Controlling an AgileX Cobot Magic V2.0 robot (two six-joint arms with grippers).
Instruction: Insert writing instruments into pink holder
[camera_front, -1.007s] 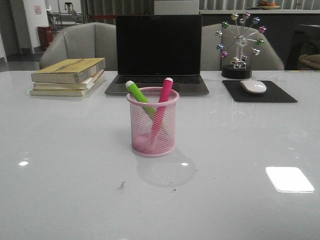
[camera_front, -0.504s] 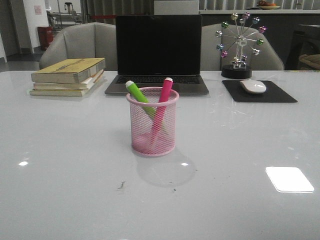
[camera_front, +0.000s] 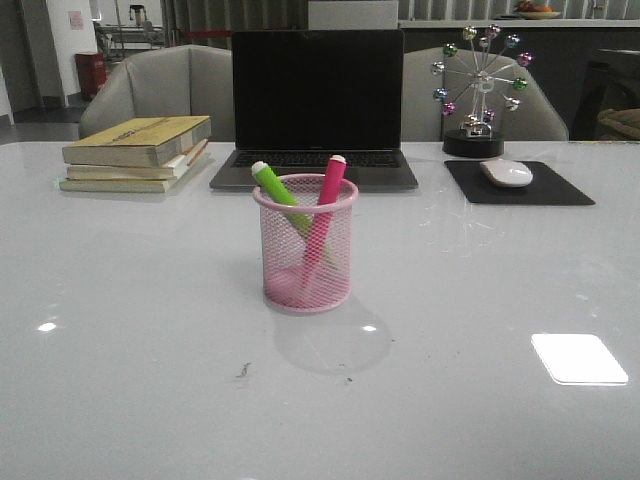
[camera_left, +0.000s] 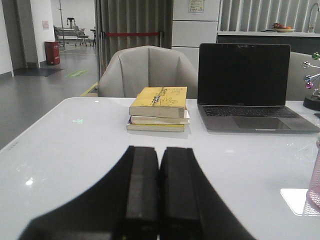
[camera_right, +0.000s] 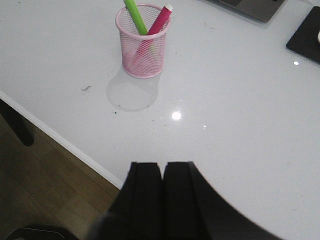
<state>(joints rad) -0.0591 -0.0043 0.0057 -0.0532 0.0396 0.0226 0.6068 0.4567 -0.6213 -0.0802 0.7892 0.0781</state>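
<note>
You see green marker (camera_front: 276, 189) and pink marker (camera_front: 323, 215) leaning crossed inside pink holder (camera_front: 305, 245) | both jaws closed, empty | task looks done

Office desk, laptop (camera_front: 317, 105), stacked books (camera_front: 138, 152), mouse (camera_front: 506, 172), grey chairs (camera_left: 148, 71)

Open table (camera_front: 130, 330) around pink holder (camera_front: 306, 245), laptop (camera_front: 316, 105) close behind
</note>
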